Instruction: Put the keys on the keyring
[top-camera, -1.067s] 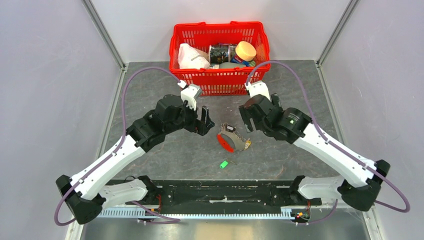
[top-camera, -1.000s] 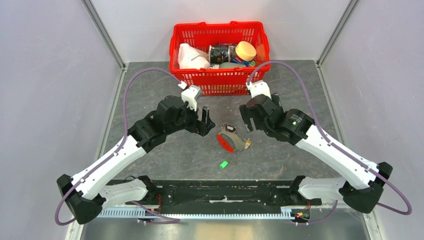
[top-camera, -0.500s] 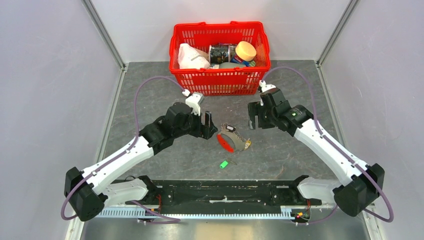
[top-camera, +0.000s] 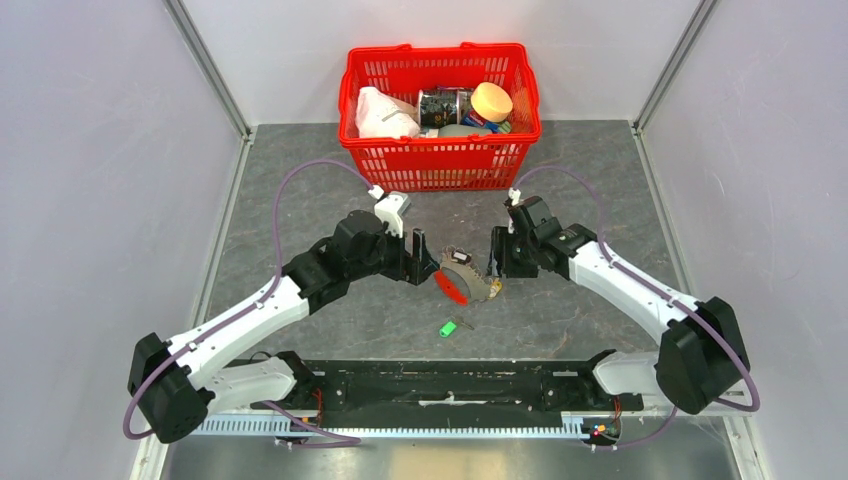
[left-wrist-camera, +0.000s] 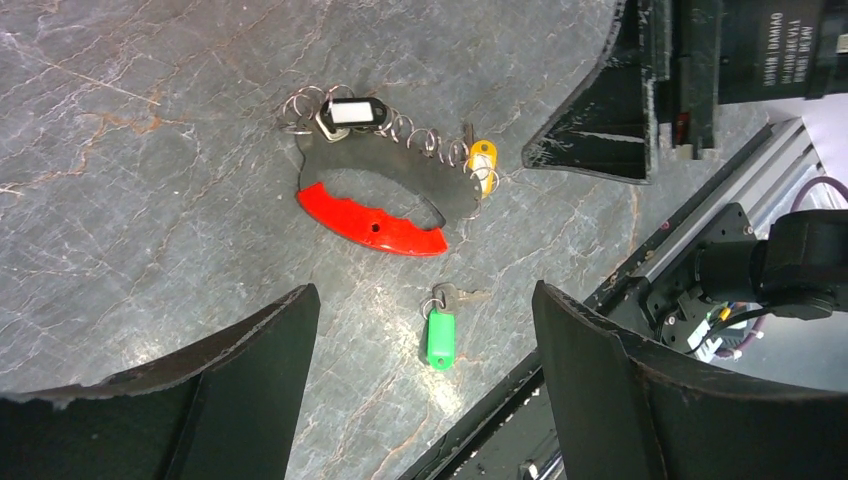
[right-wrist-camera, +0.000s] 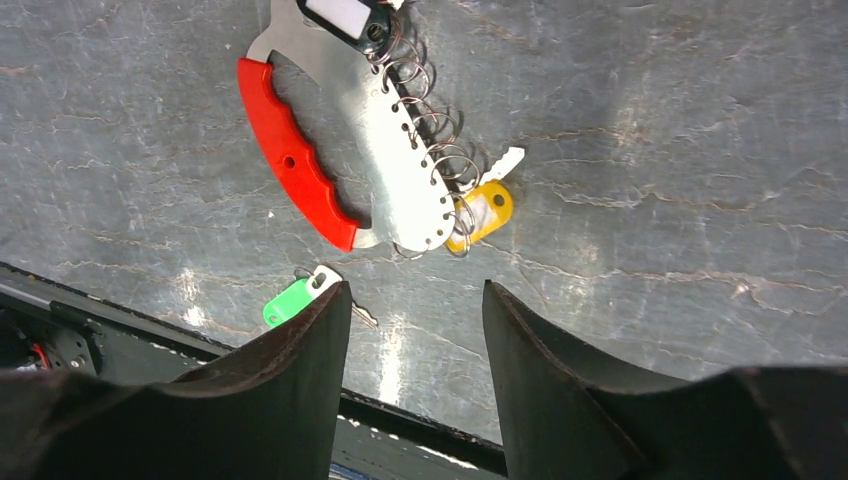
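Note:
The keyring (top-camera: 470, 277) is a flat metal plate with a red grip (left-wrist-camera: 375, 225) and several small rings along its edge; it lies flat on the table. A yellow-tagged key (left-wrist-camera: 482, 160) (right-wrist-camera: 480, 215) and a black-framed white tag (left-wrist-camera: 352, 112) hang from those rings. A green-tagged key (top-camera: 449, 327) (left-wrist-camera: 438, 335) (right-wrist-camera: 292, 300) lies loose in front of it. My left gripper (top-camera: 422, 262) (left-wrist-camera: 422, 295) hovers wide open just left of the keyring. Just right of it, my right gripper (top-camera: 497, 262) (right-wrist-camera: 416, 287) stands open, narrower, holding nothing.
A red mesh basket (top-camera: 440, 160) with several items stands at the back of the table. The black rail (top-camera: 440, 385) of the arm bases runs along the near edge. The right gripper's fingers (left-wrist-camera: 600, 130) show at the upper right of the left wrist view.
Both arms have closed in on the keyring from either side. The right gripper has come down beside it and its jaws have narrowed. The keyring and green-tagged key have not moved.

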